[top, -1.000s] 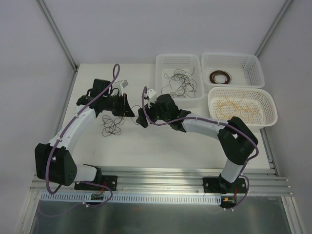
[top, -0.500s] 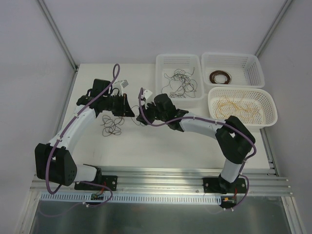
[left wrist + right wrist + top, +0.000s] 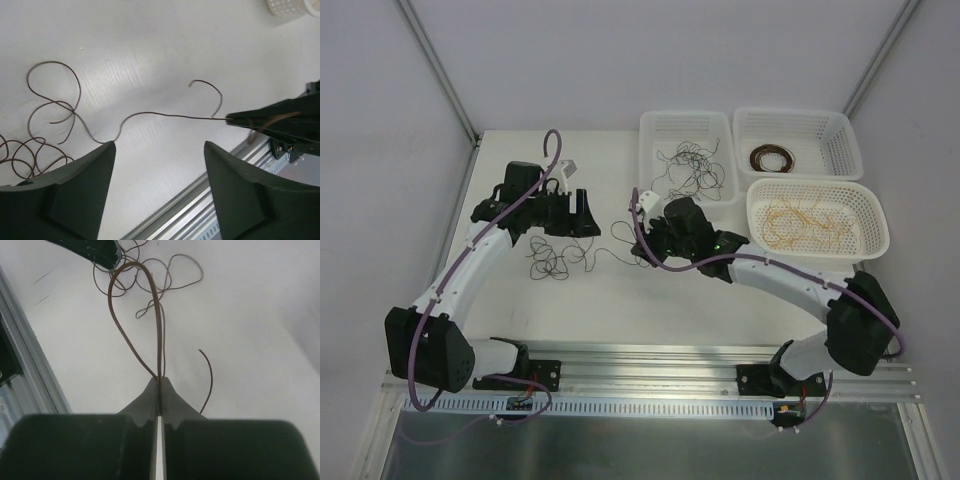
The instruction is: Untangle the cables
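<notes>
Drawing one dark brown cable [image 3: 170,115] out of the tangle [image 3: 548,258] at nine o'clock on the counter [image 3: 720,310], with right fingers [image 3: 175,402] clenched on it and left fingers [image 3: 75,190] released above the tangle; next, likely pulling on toward three o'clock while pinning the rest.

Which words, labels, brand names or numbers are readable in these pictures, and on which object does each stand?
No text can be read in any view.
The three white baskets and the table show no print.
The small circuit board at the left arm's base is too small to read.
The brown wire and the right gripper holding it are unmarked.
</notes>
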Robot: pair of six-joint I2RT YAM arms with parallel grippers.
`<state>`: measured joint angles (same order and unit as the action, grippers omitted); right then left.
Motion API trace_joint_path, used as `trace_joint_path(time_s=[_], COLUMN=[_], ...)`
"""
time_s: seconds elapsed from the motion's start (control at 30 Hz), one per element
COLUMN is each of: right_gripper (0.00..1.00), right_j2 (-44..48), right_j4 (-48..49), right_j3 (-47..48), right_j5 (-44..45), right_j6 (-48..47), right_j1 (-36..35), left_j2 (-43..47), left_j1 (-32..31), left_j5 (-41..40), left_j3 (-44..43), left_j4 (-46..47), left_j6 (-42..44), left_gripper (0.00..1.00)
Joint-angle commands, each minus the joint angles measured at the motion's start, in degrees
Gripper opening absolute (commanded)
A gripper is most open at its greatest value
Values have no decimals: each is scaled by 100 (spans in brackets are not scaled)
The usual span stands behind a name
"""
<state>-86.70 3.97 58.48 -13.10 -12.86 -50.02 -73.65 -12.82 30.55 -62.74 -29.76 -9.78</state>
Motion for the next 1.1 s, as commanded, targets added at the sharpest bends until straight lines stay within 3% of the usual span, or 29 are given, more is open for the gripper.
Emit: trace_joint_path(time_s=[0.0,0.17,0.4,0.57,0.8,0.93,1.07], right_gripper=[1,1,1,1,1,1,1], right_j2=[908,1629,2192,2649,2544,2456,2473], right_j4=[-1089,-2529,-3701,-3430,-3288,-3306,-3148], right_j3=[216,1024,2824,3161,3161,3108,3135], right_j5=[570,1160,2012,2076,2162,2260,1770], right_j6=[-269,-436,-586,-559,-463,-331,-59], right_j1=[123,308,651,765,757,766,757], left_j2=[280,316,211,105,-238,-72,621], left_j1=[-19,43,43,43,-27,-379,-739], left_j5=[-487,-883,-989,-744,205,128,-311], left_j3=[86,113,130,122,157,314,850], left_j4=[181,172,172,172,225,453,944], left_j6=[-24,-155,-208,-226,-586,-1042,-1614], left_gripper=[75,87,85,81,80,81,82])
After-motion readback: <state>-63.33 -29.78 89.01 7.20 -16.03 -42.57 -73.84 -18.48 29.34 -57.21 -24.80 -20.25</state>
